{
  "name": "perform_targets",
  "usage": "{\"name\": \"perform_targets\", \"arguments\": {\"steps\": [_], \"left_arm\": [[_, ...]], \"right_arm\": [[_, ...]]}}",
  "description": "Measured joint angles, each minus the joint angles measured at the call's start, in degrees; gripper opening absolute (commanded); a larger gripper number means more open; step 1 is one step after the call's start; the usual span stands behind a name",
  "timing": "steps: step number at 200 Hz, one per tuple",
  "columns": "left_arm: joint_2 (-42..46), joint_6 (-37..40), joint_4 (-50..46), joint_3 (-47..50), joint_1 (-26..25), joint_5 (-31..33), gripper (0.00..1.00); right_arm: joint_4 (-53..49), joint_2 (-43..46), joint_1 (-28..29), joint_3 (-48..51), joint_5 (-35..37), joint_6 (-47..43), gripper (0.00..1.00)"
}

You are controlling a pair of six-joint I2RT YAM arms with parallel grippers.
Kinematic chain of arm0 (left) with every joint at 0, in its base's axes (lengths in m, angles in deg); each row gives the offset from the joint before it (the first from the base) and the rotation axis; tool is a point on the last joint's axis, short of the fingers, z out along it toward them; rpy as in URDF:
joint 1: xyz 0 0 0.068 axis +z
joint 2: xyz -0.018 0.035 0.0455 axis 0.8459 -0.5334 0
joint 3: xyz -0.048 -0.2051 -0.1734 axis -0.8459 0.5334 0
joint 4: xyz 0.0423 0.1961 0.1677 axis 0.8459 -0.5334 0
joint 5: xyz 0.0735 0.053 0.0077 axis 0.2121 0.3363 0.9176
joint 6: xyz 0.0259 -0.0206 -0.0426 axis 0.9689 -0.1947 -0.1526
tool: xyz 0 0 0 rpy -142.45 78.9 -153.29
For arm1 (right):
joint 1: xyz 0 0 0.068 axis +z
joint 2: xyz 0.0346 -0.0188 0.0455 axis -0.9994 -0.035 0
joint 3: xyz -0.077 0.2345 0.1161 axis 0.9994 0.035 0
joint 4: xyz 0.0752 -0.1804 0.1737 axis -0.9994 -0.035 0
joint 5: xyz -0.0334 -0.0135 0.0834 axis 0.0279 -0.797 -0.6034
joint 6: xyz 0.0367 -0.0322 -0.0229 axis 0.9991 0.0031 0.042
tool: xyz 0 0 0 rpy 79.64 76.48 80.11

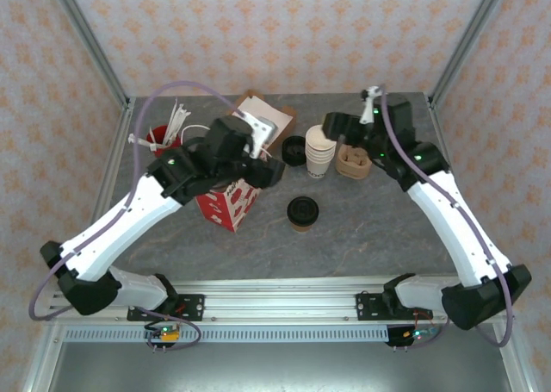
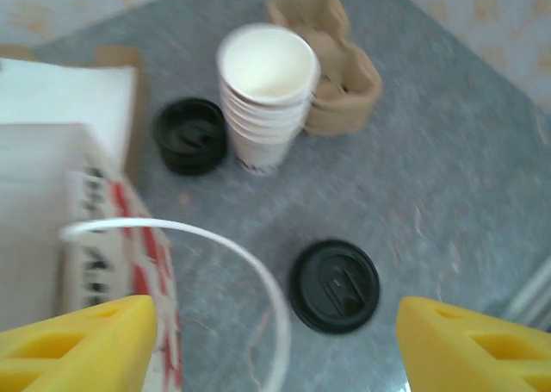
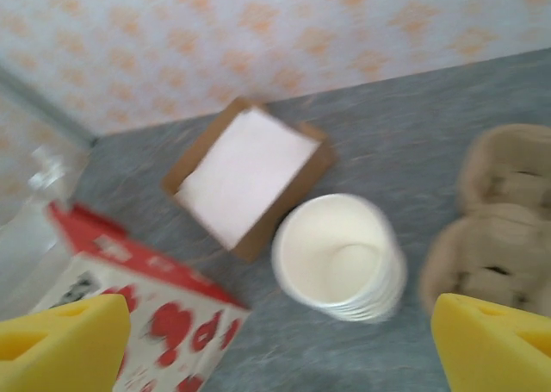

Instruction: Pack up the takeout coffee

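Two risks: tipping the takeout coffee (image 2: 334,286), or snagging the bag handle (image 2: 225,237).
First cause: a low, sideways approach would probably shove the capped cup (it stands free on the table) instead of bracketing it.
Second cause: the white handle loops between the left fingers, so closing early could catch it.
Left gripper (image 2: 275,336): spread wide, holding nothing; contact with the handle cannot be told.
Coffee: just ahead of the left fingers, within their span, nearer than the white cup stack (image 2: 267,108).
Right gripper (image 3: 280,336): even wider, empty, hovering above the cup stack with the cardboard carrier (image 3: 499,228) beside one finger and the red bag (image 3: 146,314) by the other.
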Motion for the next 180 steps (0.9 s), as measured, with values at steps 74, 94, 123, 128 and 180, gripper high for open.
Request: {"name": "perform_targets", "arguments": {"steps": [74,94,123,128,180], "left_arm": [[-21.0,3.1,-14.3,-10.7,-10.1,1.1,0.77],[-25.9,4.2,-16.6,-12.9,-10.3,1.1,0.81],[-31.5,5.9,-19.3,-15.8,-10.1,1.2,0.84],[-32.4,6.3,-19.5,-16.3,-10.1,1.1,0.84],[-39.4,8.4,-21.0,-19.0,-6.8,-0.3,0.86]], "right_arm": [[0.2,4.3,-12.4,16.3,4.2,4.0,0.96],[0.2,5.2,-12.4,18.4,5.5,3.9,0.98],[0.3,6.7,-12.4,21.3,7.5,3.5,0.98],[0.3,6.7,-12.4,21.7,7.6,3.5,0.98],[0.5,6.7,-12.4,22.9,7.9,2.4,0.98]]}}
